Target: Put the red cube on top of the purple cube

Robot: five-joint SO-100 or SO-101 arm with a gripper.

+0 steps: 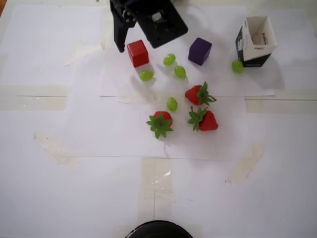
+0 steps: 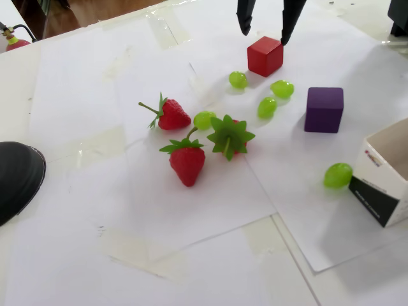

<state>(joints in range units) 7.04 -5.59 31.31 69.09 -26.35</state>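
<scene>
The red cube sits on the white paper near the far edge; it also shows in the fixed view. The purple cube rests on the paper apart from it, to its right in the overhead view and at lower right in the fixed view. My gripper is open and empty, and its black fingers straddle the red cube. In the fixed view, the gripper hangs with its tips just above the cube's top edges. I cannot tell whether they touch it.
Several green grapes lie between and around the cubes. Three strawberries lie nearer the middle. An open black-and-white carton stands right of the purple cube. A black round object is at the near edge.
</scene>
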